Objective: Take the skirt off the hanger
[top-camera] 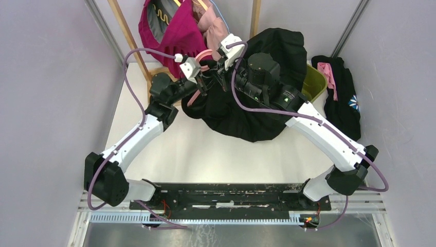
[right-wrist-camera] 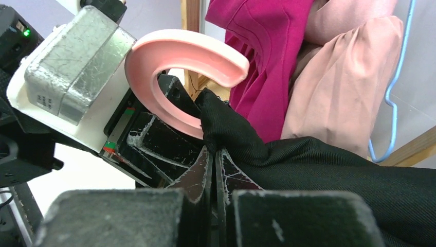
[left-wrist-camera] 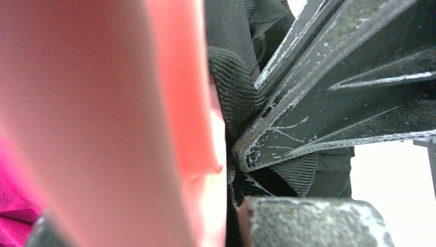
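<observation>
- My right gripper [right-wrist-camera: 213, 157] is pressed together, pinching a fold of the black skirt [right-wrist-camera: 329, 164] right at the base of the hook.
- My left gripper [top-camera: 201, 85] is clamped on the skirt beside the pink hanger [right-wrist-camera: 180, 51], its fingers touching the right gripper's.
- The skirt droops in a bunch over the far middle of the tabletop [top-camera: 205, 154].
- A magenta garment [right-wrist-camera: 267, 56] hangs just beyond.

Readable text: none in any view.
Scuffed silver camera housing [right-wrist-camera: 72, 67] on the left wrist: tiny embossed marks, illegible.
Dark hanging garment [top-camera: 154, 20]: yellow wavy line, no letters.
</observation>
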{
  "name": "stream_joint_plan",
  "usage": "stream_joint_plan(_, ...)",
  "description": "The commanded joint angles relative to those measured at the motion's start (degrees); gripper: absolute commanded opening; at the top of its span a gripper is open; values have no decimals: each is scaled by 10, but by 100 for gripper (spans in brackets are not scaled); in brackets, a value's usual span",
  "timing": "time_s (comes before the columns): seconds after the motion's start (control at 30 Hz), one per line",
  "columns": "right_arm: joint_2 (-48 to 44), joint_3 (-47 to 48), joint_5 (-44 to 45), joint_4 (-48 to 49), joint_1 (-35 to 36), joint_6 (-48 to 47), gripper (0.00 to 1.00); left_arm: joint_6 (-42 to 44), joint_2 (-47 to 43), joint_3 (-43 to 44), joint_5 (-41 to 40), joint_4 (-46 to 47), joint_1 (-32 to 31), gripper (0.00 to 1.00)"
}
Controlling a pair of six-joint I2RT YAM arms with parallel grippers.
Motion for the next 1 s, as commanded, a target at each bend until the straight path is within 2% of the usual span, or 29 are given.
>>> stream_joint_plan(0.0,-12,23,-27,2,14,-3,1,-100,-5,-22,61,277,-8,3)
stream_joint_plan(0.03,-16,20,-16,0,14,-7,1,-95,-3,-10,77,244,-8,3)
stream_joint_plan(0.13,-33,8,28,3,13,-31,1,20,-14,44,57,-4,-11,3)
stream_joint_plan(0.23,-39,6,66,-1,13,-52,1,82,-40,36,17,-101,-11,3)
stream_joint_plan(0.37,-41,11,103,13,12,-68,1,127,-51,18,-22,-177,-10,3)
stream_joint_plan(0.53,-27,60,160,-10,5,-106,1,162,-63,3,-60,-268,-11,3)
stream_joint_plan(0.67,-27,58,166,-6,-22,-113,1,185,-107,-38,-111,-304,-10,3)
stream_joint_plan(0.8,-29,54,163,-4,-56,-113,1,208,-126,-27,-176,-383,-10,3)
stream_joint_plan(0.97,-23,35,152,-3,-94,-112,1,189,-221,-33,-133,-380,-11,3)
